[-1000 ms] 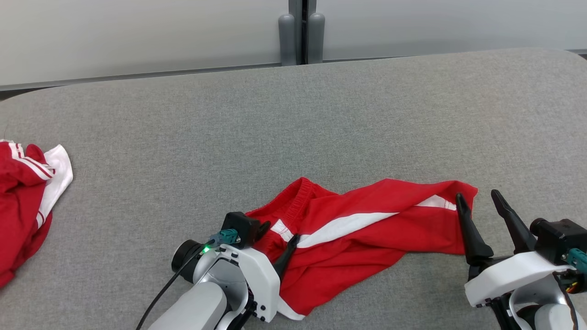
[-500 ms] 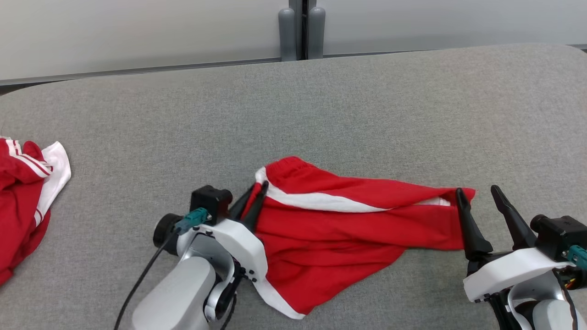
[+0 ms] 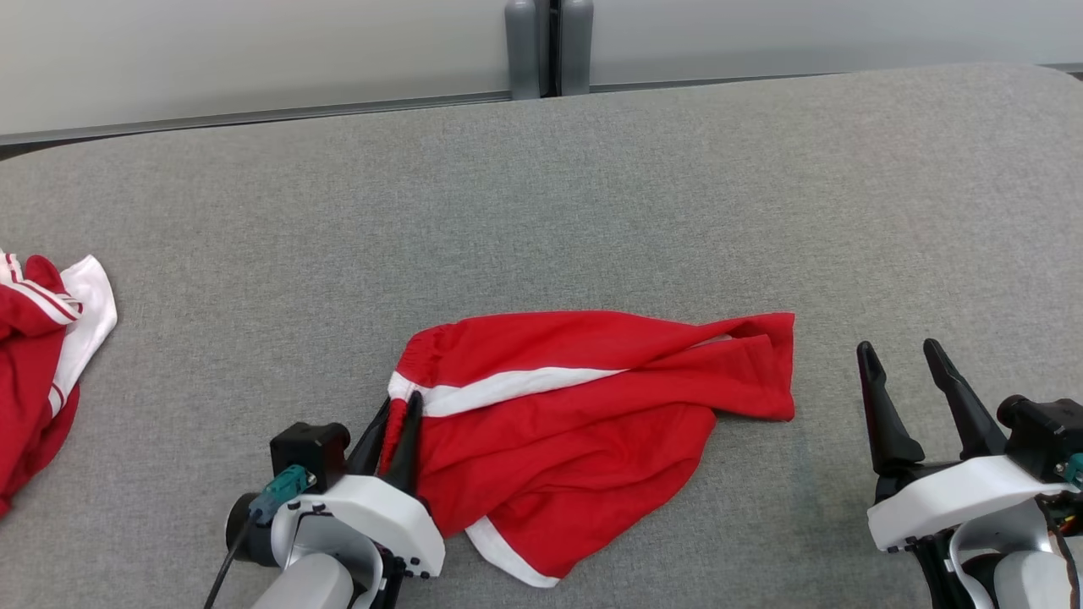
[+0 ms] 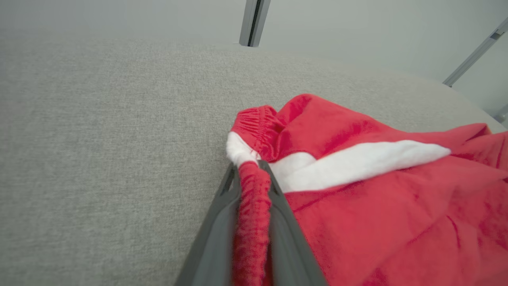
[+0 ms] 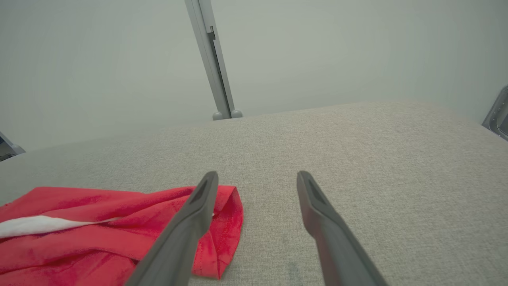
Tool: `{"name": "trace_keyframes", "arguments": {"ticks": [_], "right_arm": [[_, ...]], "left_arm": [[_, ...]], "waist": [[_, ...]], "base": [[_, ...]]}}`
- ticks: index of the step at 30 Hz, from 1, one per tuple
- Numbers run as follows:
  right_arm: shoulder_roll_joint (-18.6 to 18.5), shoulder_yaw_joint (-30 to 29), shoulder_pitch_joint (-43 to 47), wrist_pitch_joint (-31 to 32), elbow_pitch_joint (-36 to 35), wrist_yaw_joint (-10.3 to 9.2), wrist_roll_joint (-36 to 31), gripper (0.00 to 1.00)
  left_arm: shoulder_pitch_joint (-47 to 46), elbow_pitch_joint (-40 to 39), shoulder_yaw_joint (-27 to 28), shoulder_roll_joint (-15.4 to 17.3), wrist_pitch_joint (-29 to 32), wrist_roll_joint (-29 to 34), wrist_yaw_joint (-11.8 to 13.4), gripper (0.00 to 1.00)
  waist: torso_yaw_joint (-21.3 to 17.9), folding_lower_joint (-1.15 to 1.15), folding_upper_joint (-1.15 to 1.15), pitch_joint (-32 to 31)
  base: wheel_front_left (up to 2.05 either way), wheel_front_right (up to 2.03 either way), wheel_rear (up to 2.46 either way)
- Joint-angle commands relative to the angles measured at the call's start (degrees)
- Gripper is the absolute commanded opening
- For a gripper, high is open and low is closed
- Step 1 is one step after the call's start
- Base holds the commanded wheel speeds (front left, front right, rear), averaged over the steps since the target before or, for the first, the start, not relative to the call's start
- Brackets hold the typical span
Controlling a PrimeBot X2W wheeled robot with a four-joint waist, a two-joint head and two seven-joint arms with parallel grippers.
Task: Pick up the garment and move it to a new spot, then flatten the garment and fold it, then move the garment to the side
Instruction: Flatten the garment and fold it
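The garment (image 3: 584,414) is a pair of red shorts with a white side stripe, lying crumpled on the grey table (image 3: 541,211) in front of me. My left gripper (image 3: 399,404) is shut on the garment's elastic waistband at its left end; in the left wrist view the red band (image 4: 254,198) is pinched between the two fingers. My right gripper (image 3: 898,355) stands open to the right of the garment's leg hem, not touching it. In the right wrist view the hem (image 5: 222,226) lies beside the left finger (image 5: 190,222).
A second red and white garment (image 3: 38,364) lies bunched at the table's left edge. A grey post (image 3: 548,46) stands behind the far edge against a pale wall. Bare grey fabric stretches behind and to the right of the shorts.
My left gripper has shut on the waistband and pulled it left and toward me, dragging the garment left. The hem has come away from my right gripper. The head camera has tilted slightly.
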Motion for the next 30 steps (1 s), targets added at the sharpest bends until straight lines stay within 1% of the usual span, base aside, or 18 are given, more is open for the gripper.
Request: {"name": "trace_keyframes", "arguments": {"ticks": [1, 4, 8, 10, 13, 16, 20, 27, 29, 30], "right_arm": [[-0.09, -0.39, -0.79, -0.52, 0.07, 0.00, 0.17, 1.00], [-0.15, -0.52, -1.07, -0.60, 0.05, 0.00, -0.03, 1.00], [-0.59, -0.77, -1.17, -0.78, -0.28, 0.00, -0.35, 1.00], [-0.75, -1.11, -1.22, -0.71, -0.44, 0.00, -0.42, 1.00], [-0.90, -1.48, -1.04, -0.54, -0.65, 0.00, -0.66, 1.00], [-1.01, -1.51, -0.58, -0.27, -0.77, 0.00, -0.92, 1.00], [-1.04, -1.21, 0.25, 0.19, -0.81, 0.00, -1.21, 1.00], [-1.15, -0.36, 1.48, 0.89, -1.26, 0.00, -1.56, 1.00], [-1.15, -0.26, 1.58, 0.97, -1.35, 0.00, -1.59, 1.00], [-1.06, -0.06, 1.87, 1.00, -1.56, 0.00, -1.60, 1.00]], "left_arm": [[1.11, -0.79, 0.07, -0.10, -0.54, -0.34, 0.54, 1.00], [2.45, -2.27, 0.42, -0.42, -1.69, 0.75, 1.88, 1.00], [3.72, -5.65, 2.07, -0.30, -2.87, 4.30, 4.25, 1.00], [3.83, -8.65, 4.08, 0.06, -3.01, 6.64, 5.19, 1.00], [5.07, -13.43, 7.34, 0.36, -2.99, 10.52, 5.82, 1.00], [5.81, -16.35, 10.12, 1.01, -2.95, 13.02, 5.27, 1.00], [6.44, -17.16, 12.94, 2.50, -2.96, 14.45, 3.88, 1.00], [7.29, -15.09, 15.28, 5.70, -2.25, 12.79, 1.13, 1.00], [7.50, -14.93, 15.42, 6.19, -1.91, 12.58, 0.87, 1.00], [7.96, -14.62, 15.60, 7.08, -1.31, 12.19, 0.37, 1.00]], "waist": [[0.18, 0.00, 0.00, 0.22], [0.58, 0.00, 0.00, 0.40], [1.21, 0.00, 0.00, 0.05], [1.54, 0.00, 0.00, -0.26], [1.95, 0.00, 0.00, -0.96], [2.20, 0.00, 0.00, -1.84], [2.27, 0.00, 0.00, -3.29], [2.29, 0.00, 0.00, -5.04], [2.26, 0.00, 0.00, -5.19], [2.23, 0.00, 0.00, -5.39]], "base": [[0.00, 0.00, 0.00], [0.00, 0.00, 0.00], [0.00, 0.00, 0.00], [0.00, 0.00, 0.00], [0.00, 0.00, 0.00], [0.00, 0.00, 0.00], [0.00, 0.00, 0.00], [0.00, 0.00, 0.00], [0.00, 0.00, 0.00], [0.00, 0.00, 0.00]]}}
